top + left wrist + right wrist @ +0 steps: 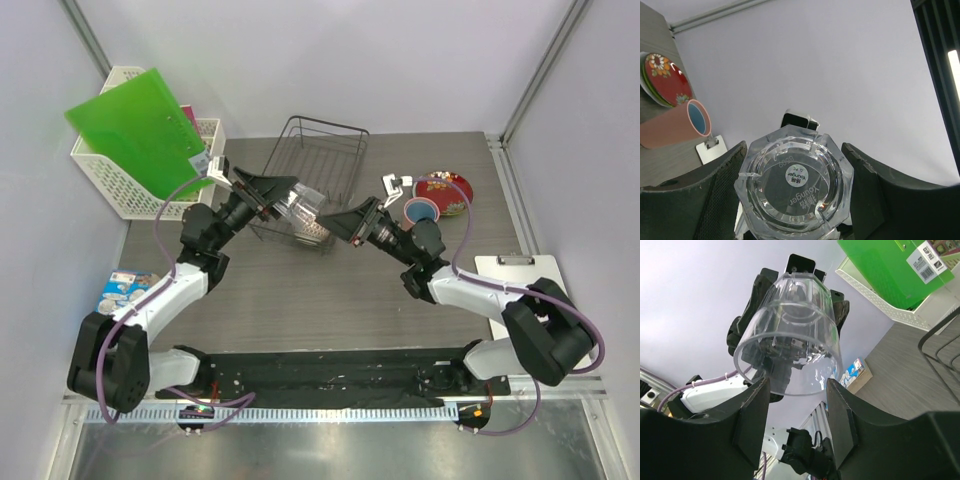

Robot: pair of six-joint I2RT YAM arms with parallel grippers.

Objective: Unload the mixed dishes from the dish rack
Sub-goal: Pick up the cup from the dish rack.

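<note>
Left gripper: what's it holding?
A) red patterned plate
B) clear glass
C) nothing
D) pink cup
B: in the left wrist view the left gripper clamps the faceted base of a clear glass; the pink cup lies apart from it, beside the red patterned plate.

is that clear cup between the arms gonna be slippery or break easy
Probably slippery: the clear cup has smooth glossy walls. The thick faceted base suggests bottom-heavy, maybe brittle if glass. Its round rim might let it roll sideways.
</note>
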